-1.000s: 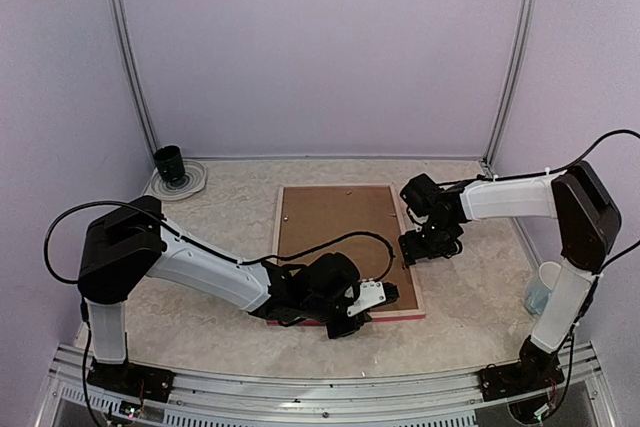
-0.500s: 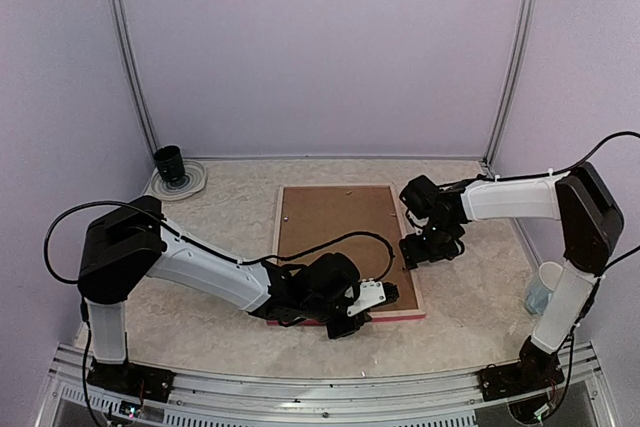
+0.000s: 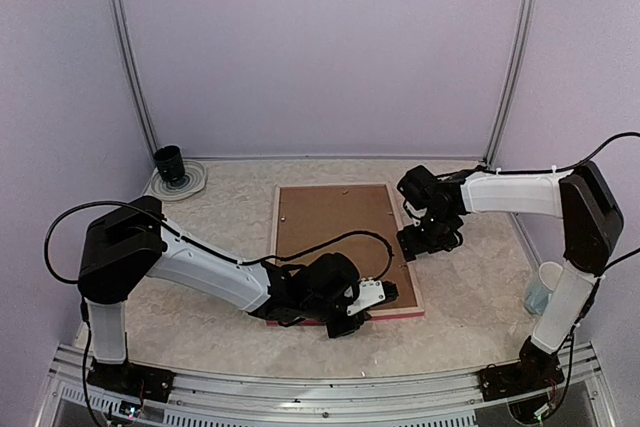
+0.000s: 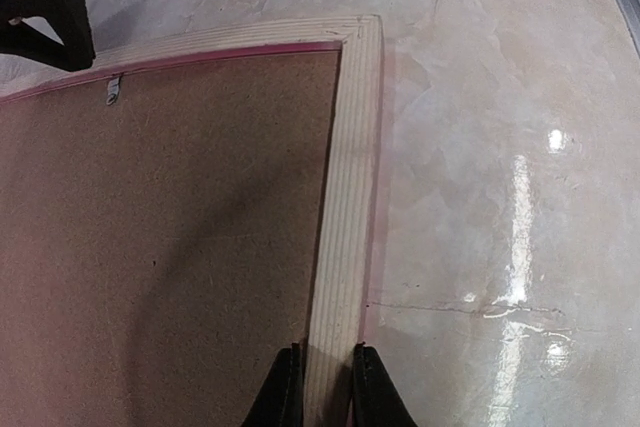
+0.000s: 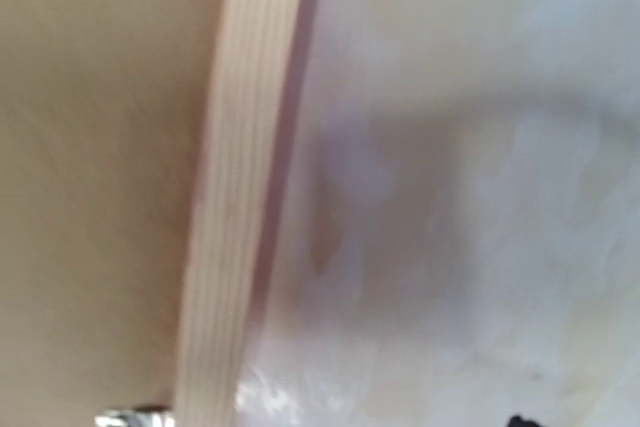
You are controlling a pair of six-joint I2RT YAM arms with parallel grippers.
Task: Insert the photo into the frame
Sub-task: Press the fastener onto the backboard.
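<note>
One frame face down on the surface; one backing board inside; my left tool pinches its rail; my right tool gapes wide.

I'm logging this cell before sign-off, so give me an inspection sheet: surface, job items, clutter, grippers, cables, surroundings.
Surface: pale marbled table, glossy.
Job's things: frame lies face down with the brown backing board in it; photo not seen.
Clutter: dark cup on a plate far left; pale cup at right.
Grippers: left gripper shut on the frame's near rail; right gripper open over its right rail.
Cables: black cable loops across the backing board.
Surroundings: lilac walls, metal posts.
</note>
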